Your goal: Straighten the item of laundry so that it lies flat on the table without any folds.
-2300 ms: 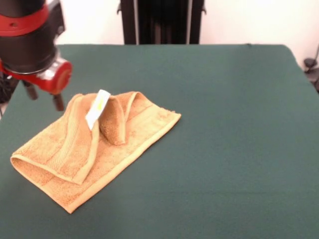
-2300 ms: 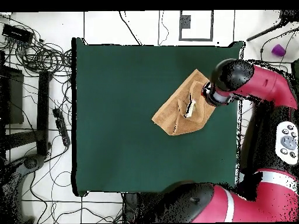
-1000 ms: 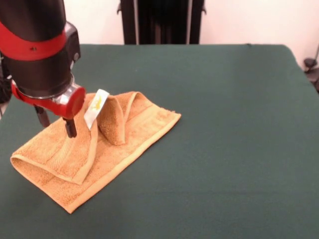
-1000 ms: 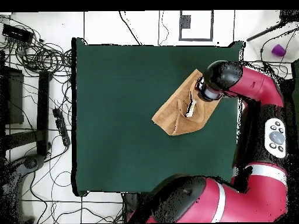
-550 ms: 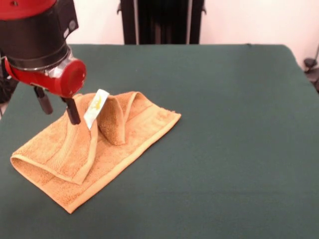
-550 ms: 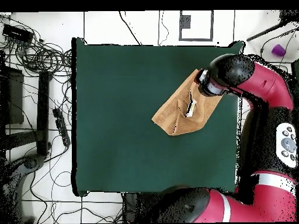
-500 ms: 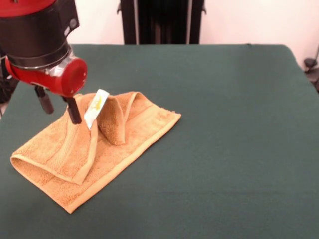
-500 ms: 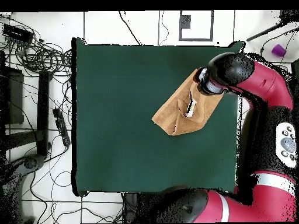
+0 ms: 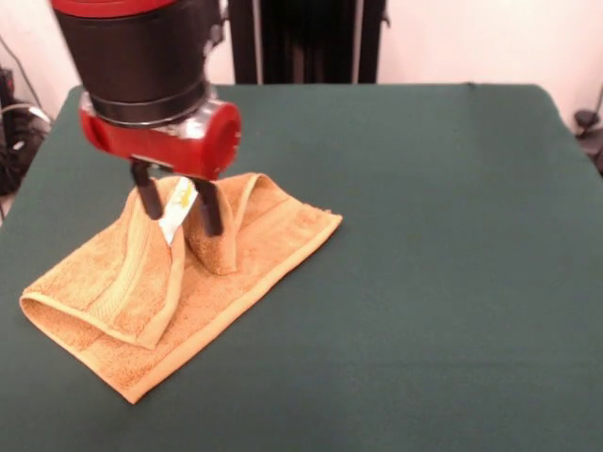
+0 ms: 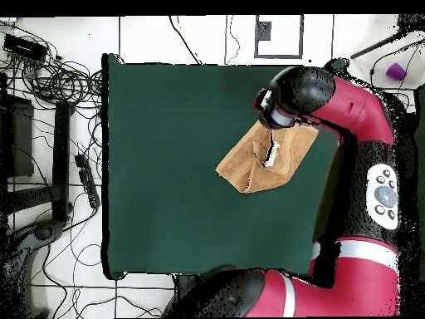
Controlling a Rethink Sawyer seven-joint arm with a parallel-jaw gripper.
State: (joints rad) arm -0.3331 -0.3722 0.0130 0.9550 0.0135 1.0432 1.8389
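Note:
The orange-yellow towel point(image 9: 160, 282) lies crumpled at the left of the dark green table point(image 9: 424, 235). One side is folded over and a raised ridge runs through its middle. Its white label point(image 9: 179, 212) stands up at the ridge. My gripper point(image 9: 178, 209) is open high above the towel's near part. In the overhead view the towel point(image 10: 253, 166) sits near the right edge of the table point(image 10: 166, 166). There the arm's wrist point(image 10: 278, 108) covers the towel's upper corner and hides the gripper.
The robot's black pedestal point(image 9: 306, 42) stands behind the far edge. In the overhead view, cables and equipment point(image 10: 50, 125) lie on the floor left of the table, and a small purple object point(image 10: 394, 71) sits at the top right.
My gripper has moved right from the towel's left part and is now high above its near part. The towel has not moved.

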